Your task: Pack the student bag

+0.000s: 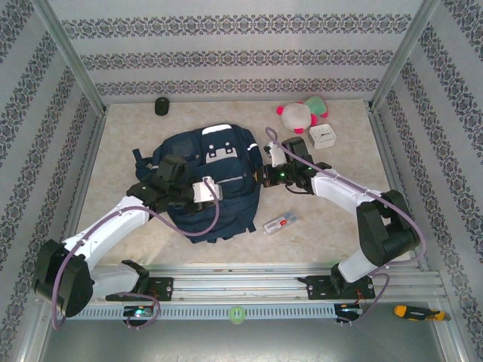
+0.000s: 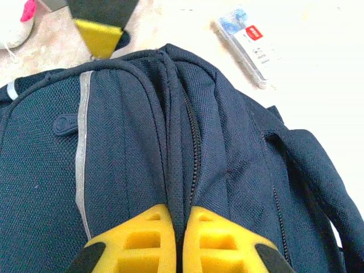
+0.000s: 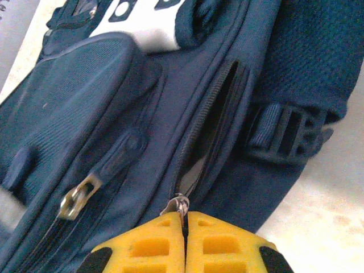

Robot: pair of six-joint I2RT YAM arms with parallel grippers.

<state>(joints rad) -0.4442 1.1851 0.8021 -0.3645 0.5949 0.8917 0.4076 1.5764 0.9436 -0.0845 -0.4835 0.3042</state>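
Top external: student bag (image 1: 211,177) mid-table, side zip part-open; left gripper (image 2: 179,219) pinching its seam; right gripper (image 3: 185,224) clamped on zipper pull (image 3: 181,203); plush toy (image 1: 302,113), white box (image 1: 323,136), packet (image 1: 279,222) still outside, right. Packing apparently unstarted.

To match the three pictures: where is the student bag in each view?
Top external: student bag at the centre of the table.
Left wrist: across the frame; left gripper pinches its seam.
Right wrist: upper left to bottom; right gripper holds its zipper pull.
Shared landmark: white buckle patch, top external and right wrist.
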